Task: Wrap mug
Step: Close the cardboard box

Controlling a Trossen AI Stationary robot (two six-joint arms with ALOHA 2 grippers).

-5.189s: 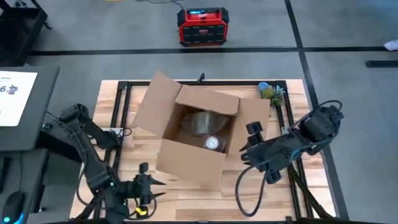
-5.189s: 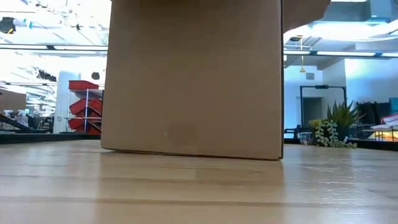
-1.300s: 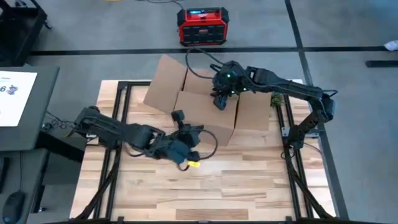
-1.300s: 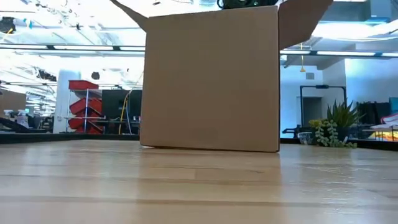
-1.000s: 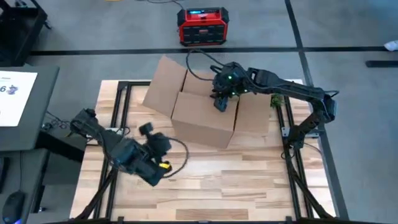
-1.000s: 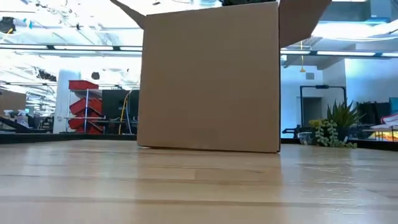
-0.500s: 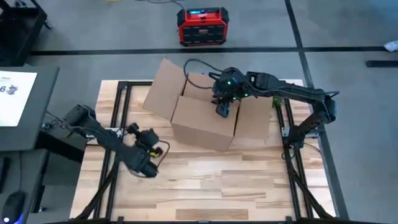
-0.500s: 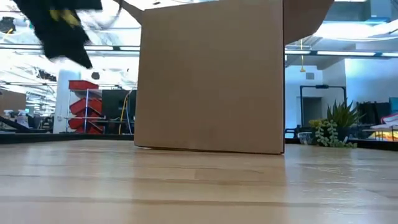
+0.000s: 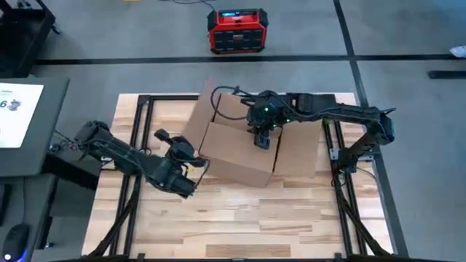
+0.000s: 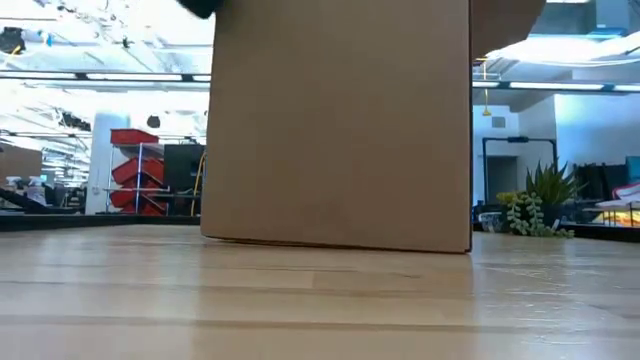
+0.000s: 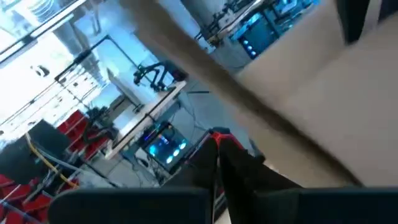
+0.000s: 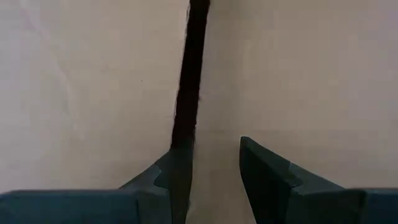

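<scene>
On the bare wood of the desk [image 10: 320, 310] nothing loose but a potted plant is seen, and no mug or wrapping is visible in any view. If the mug is in the cardboard box [image 10: 335, 120], it is hidden by the walls and flaps. The wrapping itself therefore cannot be confirmed, and the stage reached is judged to be the closing of the box, not the wrapping.

The left gripper [image 9: 188, 159] is held just beside the box's left wall, below a side flap [image 9: 198, 120] that is tilted up and outward. Whether it is open or closed cannot be told, and nothing is seen in its hold.

Farther back, the right gripper [image 9: 262, 137] is set down on top of the box. In its wrist view two folded flaps are seen nearly flat, with a dark seam [image 12: 189, 68] left between them. The gripper is parted a little, one fingertip [image 12: 267, 171] resting on cardboard, and nothing is gripped. The top is thus judged partly closed: both side flaps remain to be folded down.

A potted plant at the desk's back right corner and a red power unit [image 9: 237, 30] on the floor beyond the desk are seen.
</scene>
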